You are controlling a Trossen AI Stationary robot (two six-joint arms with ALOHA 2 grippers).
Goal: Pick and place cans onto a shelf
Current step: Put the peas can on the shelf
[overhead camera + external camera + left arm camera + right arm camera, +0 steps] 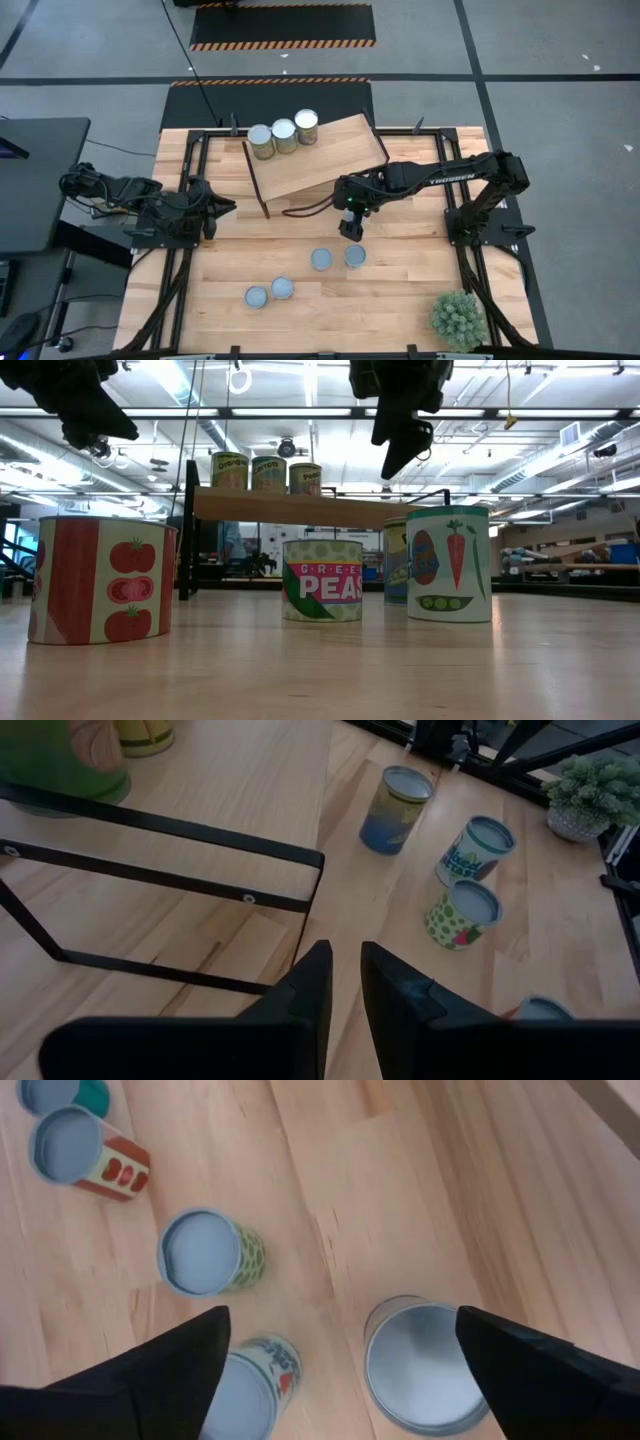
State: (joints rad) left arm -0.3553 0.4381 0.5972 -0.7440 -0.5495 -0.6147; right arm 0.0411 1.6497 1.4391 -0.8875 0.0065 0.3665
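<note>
Your right pincer (340, 1370) hangs wide open, empty, directly above the upright blue-labelled silver-topped can (425, 1365); descend straight along its axis.

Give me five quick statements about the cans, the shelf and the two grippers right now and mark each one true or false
1. Three cans stand on the shelf. True.
2. The right gripper holds a can. False: its jaws are open, above a can on the table.
3. Four cans stand on the table. True.
4. The left gripper is wide open. False: its fingers are nearly together and hold nothing.
5. The plant sits on the shelf. False: it is at a table corner.
</note>
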